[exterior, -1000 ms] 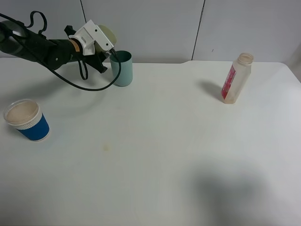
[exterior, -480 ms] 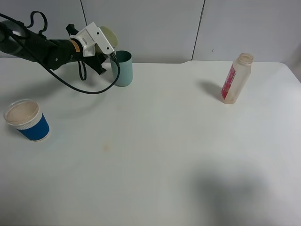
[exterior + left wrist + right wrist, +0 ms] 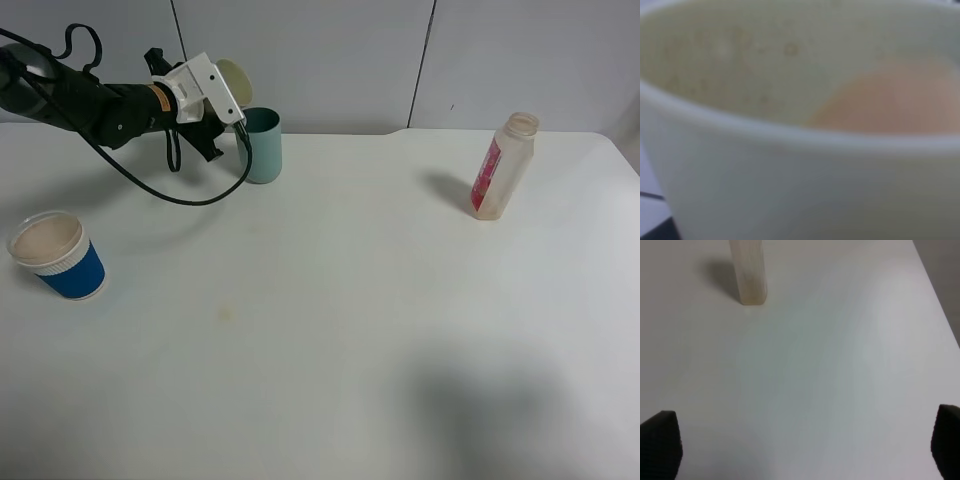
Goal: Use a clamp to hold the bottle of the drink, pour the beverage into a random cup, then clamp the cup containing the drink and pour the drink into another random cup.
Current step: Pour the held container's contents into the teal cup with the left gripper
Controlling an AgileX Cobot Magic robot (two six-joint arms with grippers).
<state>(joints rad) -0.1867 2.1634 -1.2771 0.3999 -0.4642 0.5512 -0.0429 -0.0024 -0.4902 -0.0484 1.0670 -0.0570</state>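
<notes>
My left gripper (image 3: 228, 97), clenched on the pale cup (image 3: 232, 72), has turned slightly, tipping it over the teal cup (image 3: 263, 150) just below my fingers. Drink (image 3: 890, 100) remains inside, so I judge the pour unfinished.

the left gripper (image 3: 226, 96) has rolled at the wrist a little more, and the pale cup (image 3: 236, 72) it clamps has stayed over the teal cup (image 3: 263, 150). the black cable (image 3: 190, 201) looped under the arm now sags lower.
</notes>
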